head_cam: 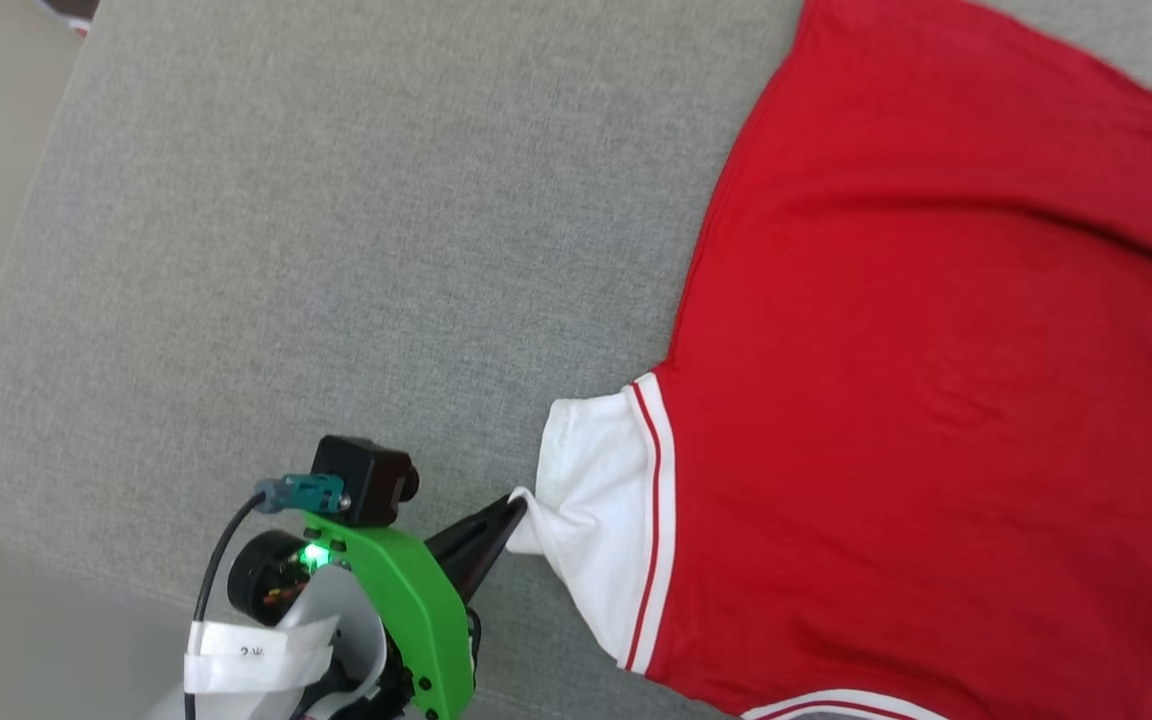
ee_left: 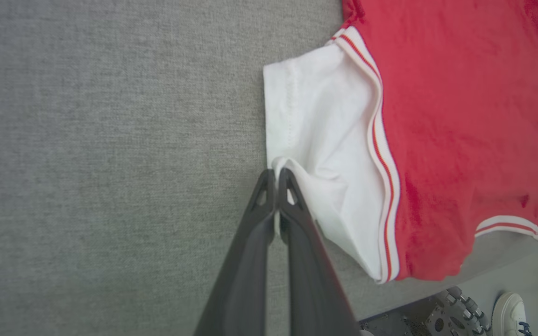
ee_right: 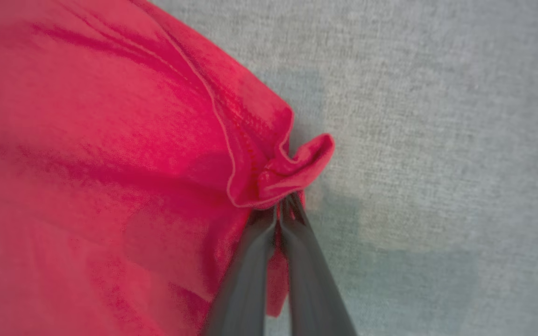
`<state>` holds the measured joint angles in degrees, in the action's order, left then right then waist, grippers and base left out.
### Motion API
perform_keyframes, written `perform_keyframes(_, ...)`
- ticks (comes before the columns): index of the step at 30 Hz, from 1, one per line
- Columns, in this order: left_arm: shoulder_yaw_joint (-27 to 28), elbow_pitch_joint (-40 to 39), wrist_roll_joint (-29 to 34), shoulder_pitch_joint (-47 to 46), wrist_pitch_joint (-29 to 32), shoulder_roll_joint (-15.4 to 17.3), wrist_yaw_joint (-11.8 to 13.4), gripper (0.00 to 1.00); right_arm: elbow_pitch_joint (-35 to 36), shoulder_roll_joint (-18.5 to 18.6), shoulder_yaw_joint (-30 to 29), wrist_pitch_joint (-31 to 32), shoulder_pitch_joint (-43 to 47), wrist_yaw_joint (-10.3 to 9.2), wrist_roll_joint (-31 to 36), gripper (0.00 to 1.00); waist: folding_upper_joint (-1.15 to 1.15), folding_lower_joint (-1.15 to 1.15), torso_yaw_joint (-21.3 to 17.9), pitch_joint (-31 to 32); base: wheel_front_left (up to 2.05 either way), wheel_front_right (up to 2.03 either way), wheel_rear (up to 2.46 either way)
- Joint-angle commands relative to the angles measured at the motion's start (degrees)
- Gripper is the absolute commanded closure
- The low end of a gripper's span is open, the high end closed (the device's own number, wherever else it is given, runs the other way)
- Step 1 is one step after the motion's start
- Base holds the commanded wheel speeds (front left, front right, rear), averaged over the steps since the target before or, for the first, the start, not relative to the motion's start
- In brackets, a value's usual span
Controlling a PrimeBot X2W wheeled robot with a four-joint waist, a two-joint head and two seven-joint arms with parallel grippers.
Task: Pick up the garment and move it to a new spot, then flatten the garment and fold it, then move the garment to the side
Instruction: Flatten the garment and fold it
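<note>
You had the garment [head_cam: 936, 350] spread on the grey cushion [head_cam: 336, 250], left gripper [ee_left: 276, 175] clamped on its white sleeve [ee_left: 315, 140], right gripper [ee_right: 284, 203] pinching a red corner [ee_right: 297, 158], so flattening looked underway, with folding and setting aside yet to do.

Garment [head_cam: 936, 300]: smooth matt cloth. Grey surface [head_cam: 336, 250]: coarse woven fabric, matt.

Dark fingers [head_cam: 478, 543] extend from a green bracket [head_cam: 416, 595] bearing a black camera [head_cam: 361, 480], teal plug [head_cam: 301, 493] and cable [head_cam: 214, 562].
</note>
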<state>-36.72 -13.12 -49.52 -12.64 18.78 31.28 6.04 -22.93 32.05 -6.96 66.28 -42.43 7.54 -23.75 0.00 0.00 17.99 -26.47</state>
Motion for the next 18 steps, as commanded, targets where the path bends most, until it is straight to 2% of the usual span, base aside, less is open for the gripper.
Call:
perform_keyframes(1,-0.1,0.7,0.1,1.2,-0.5,0.1,0.4,1.00,-0.5,-0.7,0.1,0.2,5.0,-0.05,-0.9,1.00,0.00,0.00,-3.7,6.1,0.00,0.00,0.00)
perform_keyframes(11,0.1,4.8,-2.5,5.5,-3.3,-1.8,0.7,1.00,8.4,-2.6,-3.2,-4.5,23.1,-0.05,-6.5,1.00,0.00,0.00,-7.9,15.1,0.00,0.00,0.00)
perform_keyframes(18,0.8,6.3,-3.9,7.7,-5.3,-2.8,1.3,1.00,15.7,-4.6,-8.1,-9.2,36.0,-0.05,-8.7,1.00,0.00,0.00,-9.8,19.2,0.00,0.00,0.00)
